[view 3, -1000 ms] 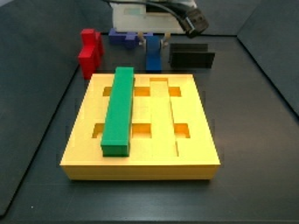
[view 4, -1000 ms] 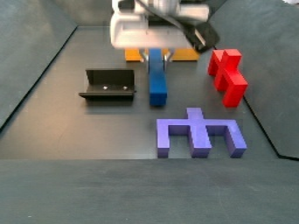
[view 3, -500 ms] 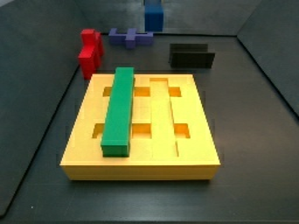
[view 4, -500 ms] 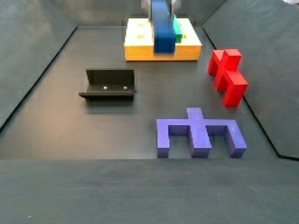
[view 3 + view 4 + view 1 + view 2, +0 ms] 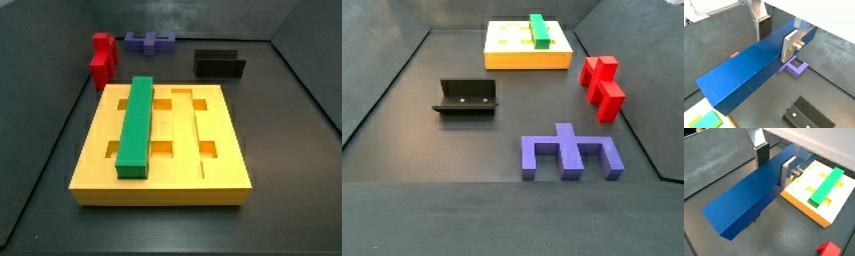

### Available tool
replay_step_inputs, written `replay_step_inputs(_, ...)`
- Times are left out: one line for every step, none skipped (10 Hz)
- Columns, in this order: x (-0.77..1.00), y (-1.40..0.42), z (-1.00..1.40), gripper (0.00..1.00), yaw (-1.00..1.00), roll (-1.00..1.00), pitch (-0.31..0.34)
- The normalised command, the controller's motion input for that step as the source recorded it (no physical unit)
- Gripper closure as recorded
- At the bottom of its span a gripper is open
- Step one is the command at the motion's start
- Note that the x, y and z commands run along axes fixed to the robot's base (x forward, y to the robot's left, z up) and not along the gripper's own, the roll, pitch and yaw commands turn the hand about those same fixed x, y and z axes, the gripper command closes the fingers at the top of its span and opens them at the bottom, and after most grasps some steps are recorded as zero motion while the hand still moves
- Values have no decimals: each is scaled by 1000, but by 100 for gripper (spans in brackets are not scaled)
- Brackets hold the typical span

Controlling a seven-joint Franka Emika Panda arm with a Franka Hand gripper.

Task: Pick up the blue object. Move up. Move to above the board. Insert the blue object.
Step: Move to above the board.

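The blue object (image 5: 747, 70) is a long blue bar clamped between my gripper's (image 5: 775, 45) silver fingers in both wrist views (image 5: 751, 198). My gripper (image 5: 775, 170) is shut on it and holds it high above the floor, tilted lengthwise across the views. Neither the gripper nor the blue object shows in either side view. The board (image 5: 221, 170) is a yellow-orange grooved slab, also seen in a side view (image 5: 509, 60) and below the bar's side in a wrist view (image 5: 804, 203). A green bar (image 5: 136, 125) lies in one of its grooves.
A red block (image 5: 102, 60) stands beside the board, also seen in a side view (image 5: 604, 86). A purple-blue cross-shaped block (image 5: 569, 152) lies on the floor, under the bar in a wrist view (image 5: 794, 67). The dark fixture (image 5: 466, 97) stands apart from them.
My gripper has lifted the blue object from the floor by the purple block straight up, out of the top of both side views.
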Motion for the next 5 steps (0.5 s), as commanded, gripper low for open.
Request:
replay_step_inputs(21,-1,188,100,0,9,56)
replay_step_inputs(-121,-1400,253,100,-161,21,193)
replay_step_inputs(-123,-1400,239,100,-151,28,183)
replay_step_inputs(-111,-1400,250,100,-64,43,137)
replay_step_inputs(-97,-1400,255,100,-20,0,121)
